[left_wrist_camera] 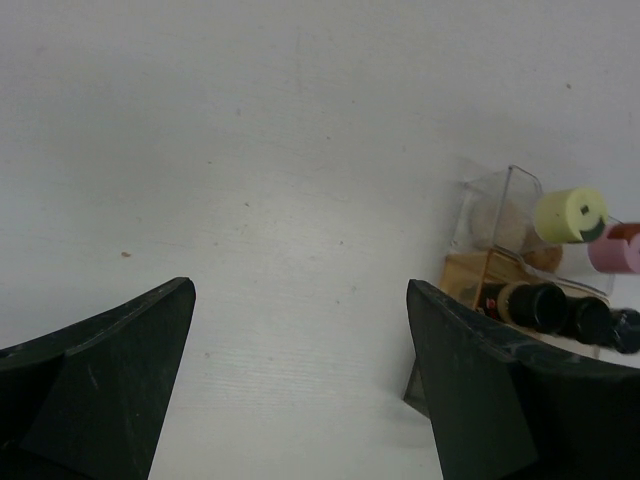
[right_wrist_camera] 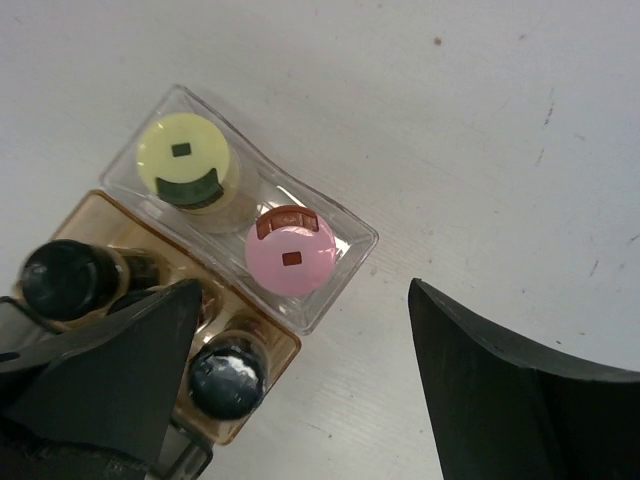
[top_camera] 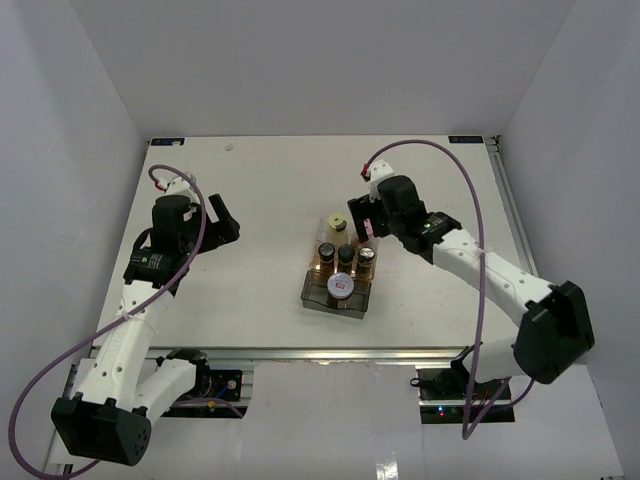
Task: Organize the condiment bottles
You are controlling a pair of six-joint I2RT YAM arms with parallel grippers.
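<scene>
The top camera looks down from high up on the whole table (top_camera: pixel 260 180). The left wrist camera sits low, with the bin (left_wrist_camera: pixel 500 200) at its right edge. The right wrist camera looks down close over that bin.

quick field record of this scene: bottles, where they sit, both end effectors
bottle count: six, all cap-up in the bin
far row: yellow-green cap, pink cap
middle row: three black caps
near end: white red-labelled cap
left end effector: open, empty, over the table left of the bin
right end effector: open, empty, just above the pink cap
</scene>
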